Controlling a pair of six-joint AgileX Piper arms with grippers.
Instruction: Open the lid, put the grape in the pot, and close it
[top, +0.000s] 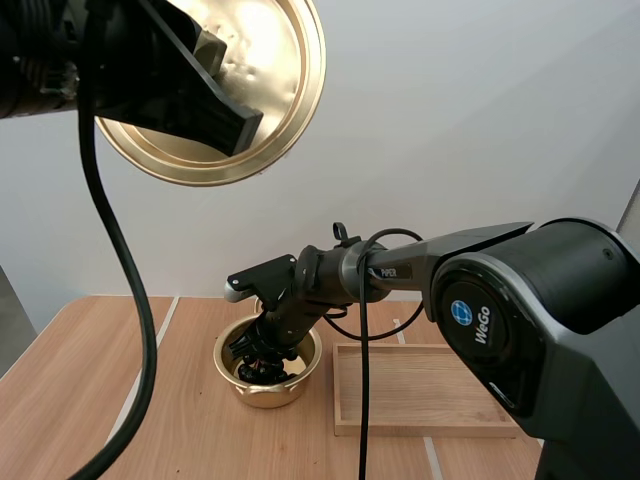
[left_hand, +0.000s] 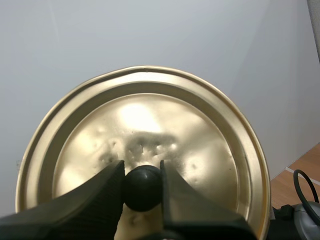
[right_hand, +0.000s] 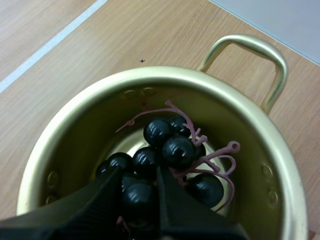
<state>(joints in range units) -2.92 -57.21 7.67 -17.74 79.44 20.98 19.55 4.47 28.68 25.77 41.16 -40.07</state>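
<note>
Right wrist view: glossy black grapes (right_hand: 176, 150) in round golden pot (right_hand: 165, 74).

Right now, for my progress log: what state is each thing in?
lid: off the pot, held up.
left gripper: shut on the lid.
pot: open, upright.
bunch of grapes: inside the pot.
right gripper: shut on the bunch of grapes.
wooden tray: flat beside the pot.

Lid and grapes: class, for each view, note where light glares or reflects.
Left wrist view: a white glare patch sits near the middle of the lid; high view: the same lid shows a washed-out bright patch on its gold face; right wrist view: small highlights dot the grapes, and the rim of the pot shines pale.
</note>
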